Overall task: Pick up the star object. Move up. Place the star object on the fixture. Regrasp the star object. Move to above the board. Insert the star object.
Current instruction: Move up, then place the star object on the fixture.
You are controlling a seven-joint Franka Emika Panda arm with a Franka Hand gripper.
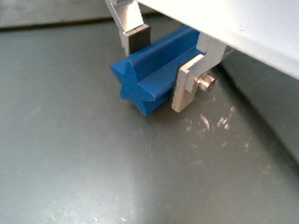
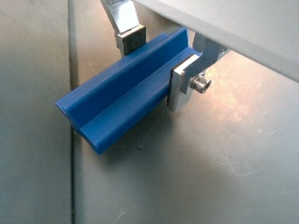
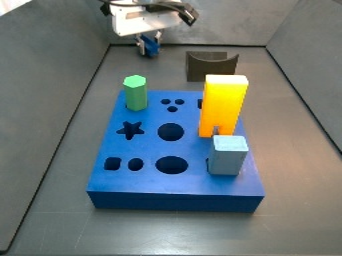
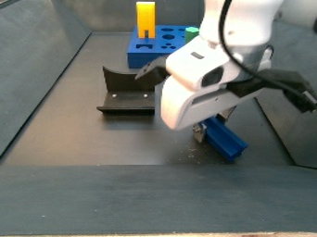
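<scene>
Gripper (image 1: 167, 63) is clamped on the star object (image 1: 149, 74): in both wrist views the silver fingers (image 2: 184, 84) press its two long sides, with the star-shaped end sticking out past them. In a side view the star object (image 4: 224, 138) hangs low over the grey desk (image 4: 74, 190), beside the fixture (image 4: 128, 93); contact with the desk cannot be judged. In a side view the gripper (image 3: 147, 41) sits beyond the board (image 3: 174, 160), which carries the green peg (image 3: 135, 92), yellow block (image 3: 223, 103) and pale blue cube (image 3: 229, 154)
</scene>
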